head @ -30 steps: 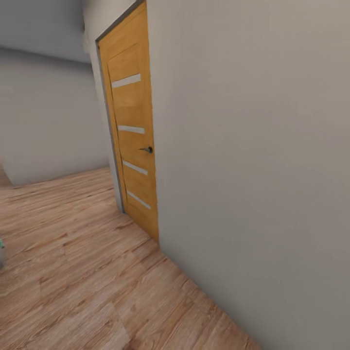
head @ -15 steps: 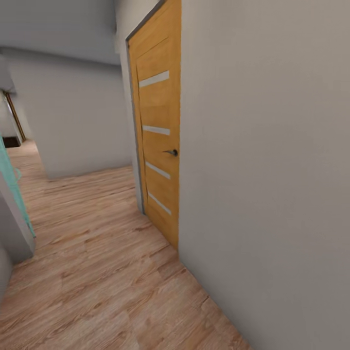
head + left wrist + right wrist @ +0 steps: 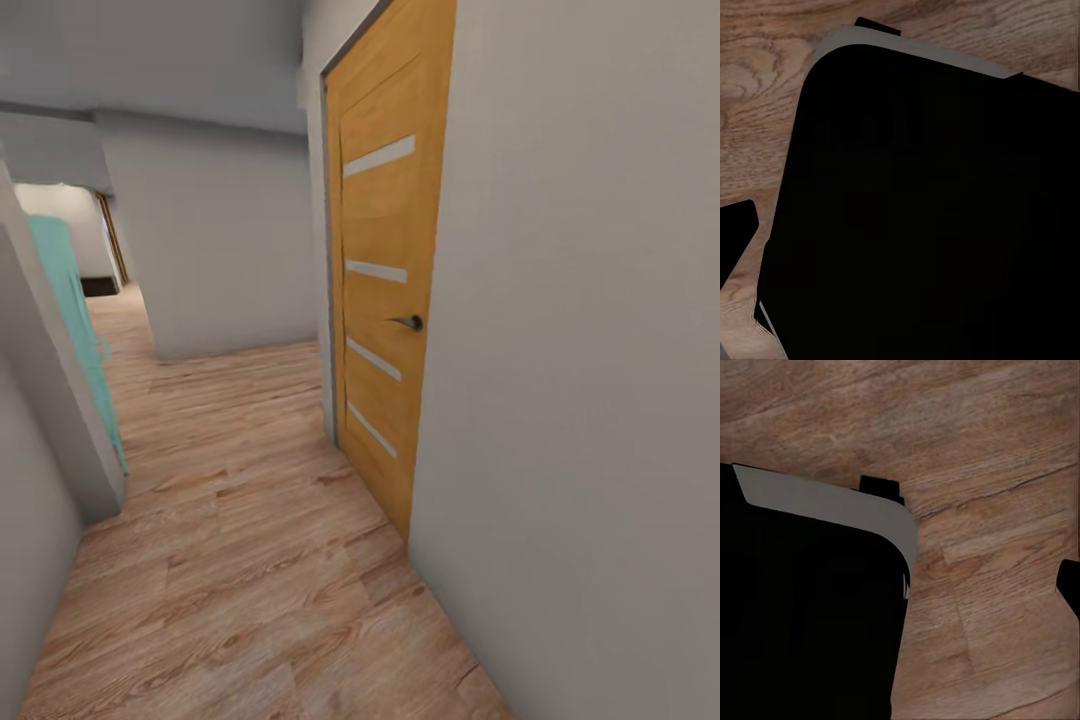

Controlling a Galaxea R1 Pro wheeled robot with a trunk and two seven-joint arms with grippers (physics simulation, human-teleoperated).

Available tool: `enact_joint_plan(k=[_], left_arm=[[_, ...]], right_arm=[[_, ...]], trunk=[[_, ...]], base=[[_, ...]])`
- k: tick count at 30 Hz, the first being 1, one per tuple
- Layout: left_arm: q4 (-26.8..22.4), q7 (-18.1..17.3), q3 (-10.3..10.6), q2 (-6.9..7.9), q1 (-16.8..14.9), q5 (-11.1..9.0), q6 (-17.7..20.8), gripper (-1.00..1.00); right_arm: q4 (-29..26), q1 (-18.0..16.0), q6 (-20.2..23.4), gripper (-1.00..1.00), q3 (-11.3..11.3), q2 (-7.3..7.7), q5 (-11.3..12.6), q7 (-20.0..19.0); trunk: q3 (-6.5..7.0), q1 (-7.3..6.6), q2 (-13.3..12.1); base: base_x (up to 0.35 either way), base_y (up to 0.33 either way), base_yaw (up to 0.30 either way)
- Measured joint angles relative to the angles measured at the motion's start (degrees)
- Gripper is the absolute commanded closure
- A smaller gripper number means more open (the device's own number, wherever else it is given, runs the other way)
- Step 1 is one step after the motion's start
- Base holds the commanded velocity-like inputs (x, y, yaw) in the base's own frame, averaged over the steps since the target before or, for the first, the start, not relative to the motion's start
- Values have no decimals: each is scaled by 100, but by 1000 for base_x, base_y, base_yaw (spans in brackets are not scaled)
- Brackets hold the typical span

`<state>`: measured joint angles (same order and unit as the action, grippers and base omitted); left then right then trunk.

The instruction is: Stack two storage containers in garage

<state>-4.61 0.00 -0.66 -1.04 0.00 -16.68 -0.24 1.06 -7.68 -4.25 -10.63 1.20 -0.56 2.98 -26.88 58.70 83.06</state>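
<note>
No storage containers in sight; robot is in transit along a hallway of wood-plank floor [image 3: 230, 560]. Orange-wood door [image 3: 385, 300] with pale stripes is shut in the grey wall [image 3: 580, 400] on the right, likely the garage entry. A teal panel [image 3: 75, 320] pinches the left side, with open room ahead. Wrist views look down past the dark robot base [image 3: 930, 217]; can't tell either gripper's state.

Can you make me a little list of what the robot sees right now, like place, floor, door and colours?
place: a narrow hallway
floor: light wood planks
door: orange wood door with pale stripes, shut, on the right
handle: dark lever
walls: plain white-grey wall
teal thing: teal panel on the left, unclear what it is
bins: no orange-red bins seen here
</note>
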Motion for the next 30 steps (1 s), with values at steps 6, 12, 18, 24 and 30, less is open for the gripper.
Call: enact_joint_plan(k=[6,12,18,24,30], left_arm=[[-1,0,0,0,0,0,0,-100],[0,0,0,0,0,0,0,-100],[0,0,6,0,0,0,0,-100],[0,0,8,0,0,-2,0,-100],[0,0,8,0,0,-1,0,-100]], right_arm=[[5,0,2,-100,-4,-17,0,-3],[5,0,1,-100,-4,-22,0,1],[13,1,2,-100,-3,-22,10,-4],[20,1,3,-100,-3,-16,14,-4],[21,1,0,-100,-3,-13,16,1]], trunk=[[0,0,0],[0,0,0],[0,0,0],[0,0,0],[0,0,0]], base=[[322,0,300],[322,0,300],[322,0,300],[322,0,300],[322,0,300]])
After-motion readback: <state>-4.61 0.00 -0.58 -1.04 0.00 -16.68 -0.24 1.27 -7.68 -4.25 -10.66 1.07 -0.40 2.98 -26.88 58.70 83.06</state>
